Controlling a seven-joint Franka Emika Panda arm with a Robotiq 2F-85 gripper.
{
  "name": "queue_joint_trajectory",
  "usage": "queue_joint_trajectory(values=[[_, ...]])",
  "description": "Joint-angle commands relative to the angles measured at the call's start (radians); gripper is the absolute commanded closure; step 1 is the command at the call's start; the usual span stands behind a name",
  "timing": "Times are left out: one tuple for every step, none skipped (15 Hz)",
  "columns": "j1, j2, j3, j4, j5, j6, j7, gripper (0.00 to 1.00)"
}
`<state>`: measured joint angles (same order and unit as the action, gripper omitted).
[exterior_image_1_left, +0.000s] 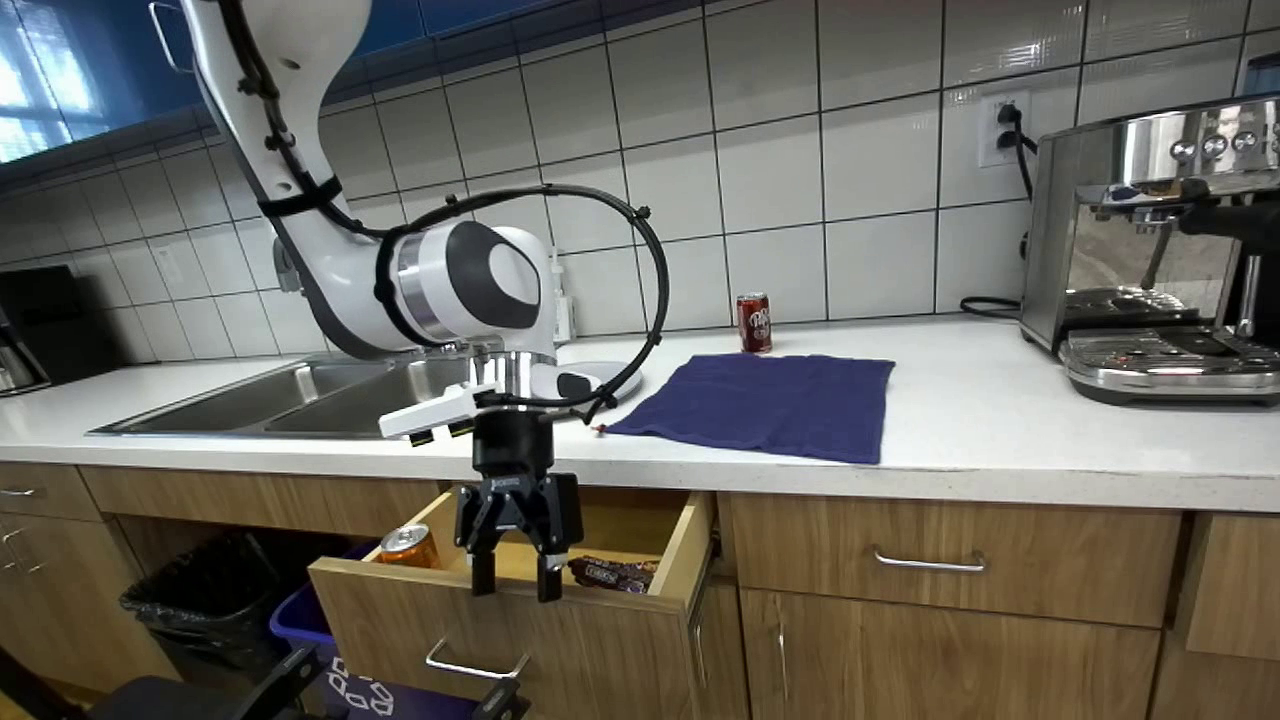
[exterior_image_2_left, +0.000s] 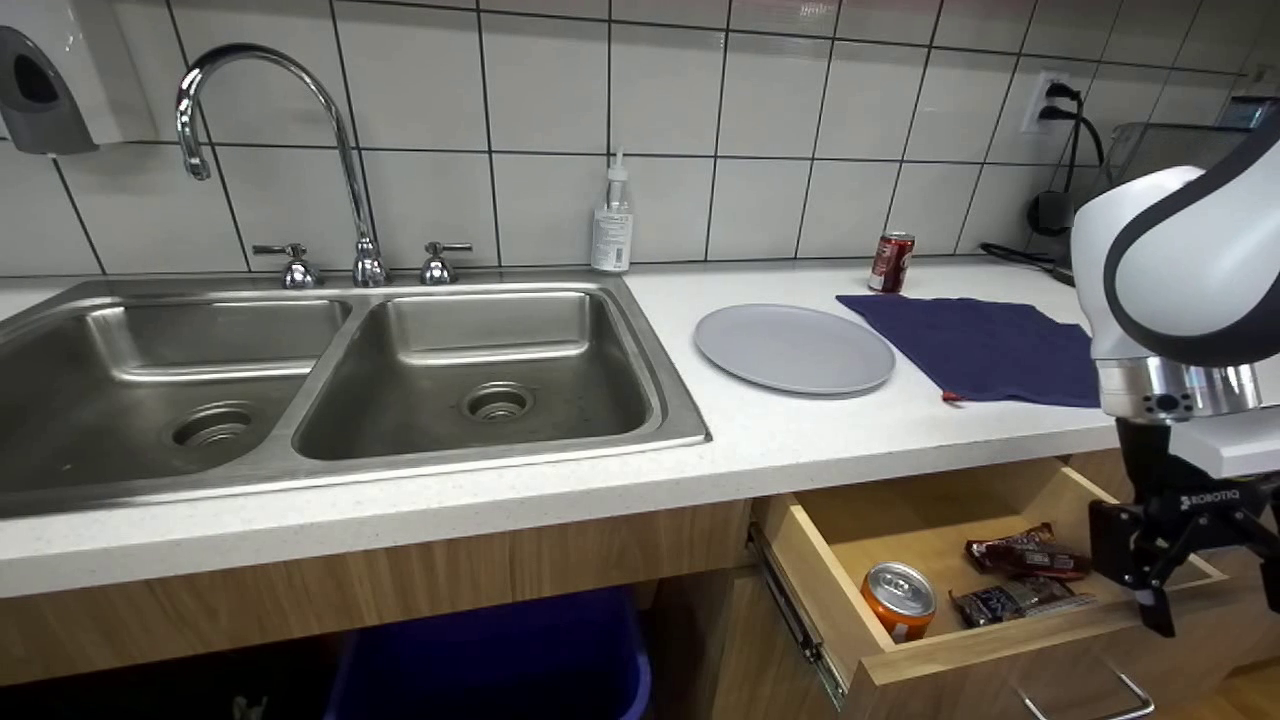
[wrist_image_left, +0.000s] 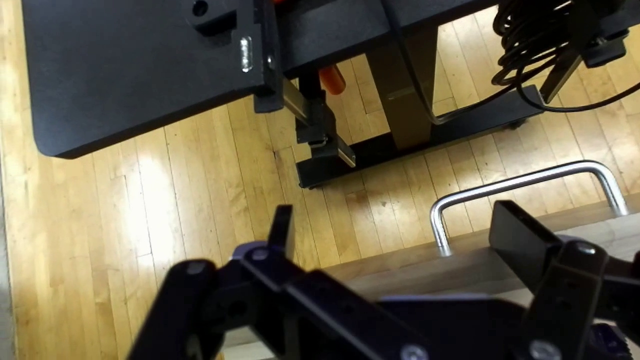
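Far to the left of the gripper (exterior_image_1_left: 516, 579), an exterior view shows a bin with a black liner (exterior_image_1_left: 205, 635). Higher than the fingers (exterior_image_1_left: 549, 580), also leftward, a steel sink (exterior_image_1_left: 262, 405) is set into the white counter (exterior_image_1_left: 1000, 400), while a blue bin (exterior_image_1_left: 300, 620) sits lower and closer in. Just left of the fingers, an orange can (exterior_image_1_left: 410, 546) stands upright inside an open wooden drawer (exterior_image_1_left: 628, 522). Below the gripper, the drawer's metal handle (wrist_image_left: 517, 183) juts from the front panel (exterior_image_1_left: 570, 650). At that panel hangs the gripper itself, pointing down, its two fingers well apart; the wrist view shows floorboards (wrist_image_left: 380, 215) and part of the panel between them. I cannot tell whether either finger touches the wood. Immediately right of the fingertips, wrapped bars (exterior_image_1_left: 612, 574) lie in the drawer. Farther right of the gripper, up on the counter, a dark blue cloth (exterior_image_1_left: 770, 408) lies flat, with a red can (exterior_image_1_left: 755, 322) upright behind it. Farthest right of it stands a silver coffee machine (exterior_image_1_left: 1180, 250).
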<state>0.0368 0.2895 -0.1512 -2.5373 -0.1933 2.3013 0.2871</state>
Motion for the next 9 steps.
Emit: queue_joint_trajectory(values=[[-0.012, 0.033, 0.006, 0.042, -0.038, -0.037, -0.024, 0.0], [-0.013, 0.036, 0.005, 0.045, -0.042, -0.039, -0.024, 0.0], [-0.013, 0.04, 0.005, 0.049, -0.046, -0.038, -0.024, 0.0], [-0.013, 0.043, 0.005, 0.052, -0.048, -0.04, -0.026, 0.0], [-0.013, 0.044, 0.005, 0.054, -0.05, -0.041, -0.027, 0.0], [-0.014, 0.044, 0.006, 0.056, -0.05, -0.045, -0.032, 0.0], [-0.014, 0.044, 0.006, 0.057, -0.05, -0.047, -0.036, 0.0], [-0.014, 0.045, 0.006, 0.058, -0.053, -0.048, -0.037, 0.0], [-0.014, 0.047, 0.006, 0.06, -0.053, -0.049, -0.039, 0.0]])
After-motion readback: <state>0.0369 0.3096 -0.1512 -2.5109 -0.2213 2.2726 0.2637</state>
